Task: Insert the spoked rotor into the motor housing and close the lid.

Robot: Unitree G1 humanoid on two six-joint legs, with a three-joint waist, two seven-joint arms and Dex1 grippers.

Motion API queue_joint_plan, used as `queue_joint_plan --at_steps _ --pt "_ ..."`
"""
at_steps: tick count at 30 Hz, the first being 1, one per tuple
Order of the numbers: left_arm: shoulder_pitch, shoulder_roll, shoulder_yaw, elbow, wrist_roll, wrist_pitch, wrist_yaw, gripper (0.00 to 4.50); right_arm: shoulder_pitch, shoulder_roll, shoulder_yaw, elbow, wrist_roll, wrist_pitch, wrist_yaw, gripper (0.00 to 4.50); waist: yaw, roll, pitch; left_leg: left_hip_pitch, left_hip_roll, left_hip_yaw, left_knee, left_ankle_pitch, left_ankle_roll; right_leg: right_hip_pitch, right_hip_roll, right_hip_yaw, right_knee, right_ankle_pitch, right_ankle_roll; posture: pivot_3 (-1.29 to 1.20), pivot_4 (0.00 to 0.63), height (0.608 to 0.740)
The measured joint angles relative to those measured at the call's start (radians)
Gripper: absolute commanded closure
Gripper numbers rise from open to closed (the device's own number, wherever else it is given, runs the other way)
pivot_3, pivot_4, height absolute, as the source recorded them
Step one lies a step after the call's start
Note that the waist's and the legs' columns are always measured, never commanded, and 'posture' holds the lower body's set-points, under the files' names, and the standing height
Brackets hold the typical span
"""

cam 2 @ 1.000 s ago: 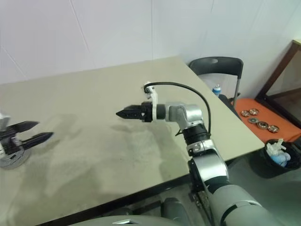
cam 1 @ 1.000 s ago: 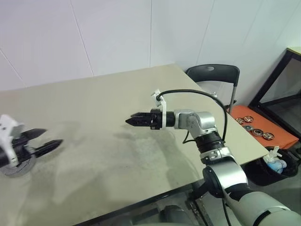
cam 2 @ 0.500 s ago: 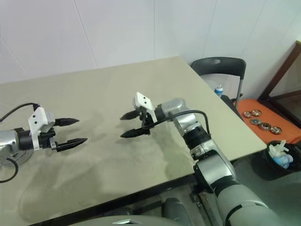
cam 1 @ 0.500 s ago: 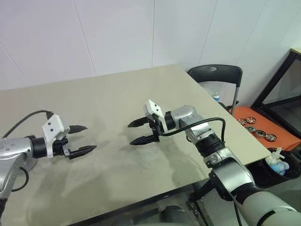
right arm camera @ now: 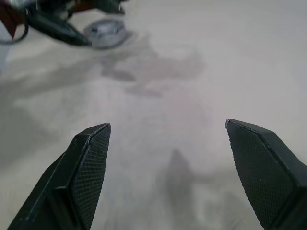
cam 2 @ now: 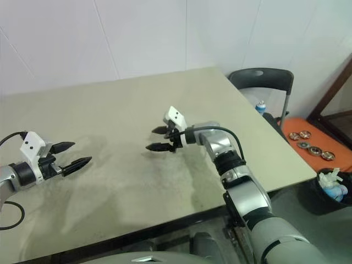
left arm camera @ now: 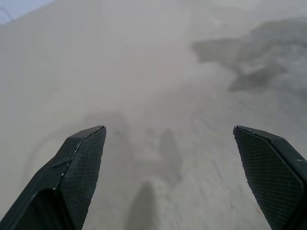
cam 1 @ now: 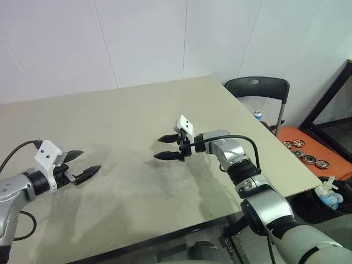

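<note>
claws: 2, left claw (cam 1: 81, 165) and right claw (cam 1: 167, 147) both spread, empty | round grey case (right arm camera: 105, 33): 1, on table (cam 1: 126, 110) | chair (cam 1: 258, 91): 1, beside table

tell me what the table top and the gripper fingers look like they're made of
Table top: matte beige, probably laminate; flat, glare-free, mottled with darker smudges. Left gripper and right gripper fingers: black, likely moulded plastic or rubber; the pads show a fine cross-hatched grip texture.
</note>
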Motion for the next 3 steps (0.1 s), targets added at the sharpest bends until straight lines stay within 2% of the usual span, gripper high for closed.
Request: queue_joint_plan --at_steps 3 --pt "0.000 -0.004 0.007 0.000 0.000 0.005 0.003 0.02 0.001 -0.002 0.000 0.000 -0.002 0.004 0.003 0.48 -0.001 0.000 0.000 0.000 0.000 0.000 0.000 0.000 0.000 0.000 0.000 0.000 0.000 0.000 0.000 0.00 0.000 0.740"
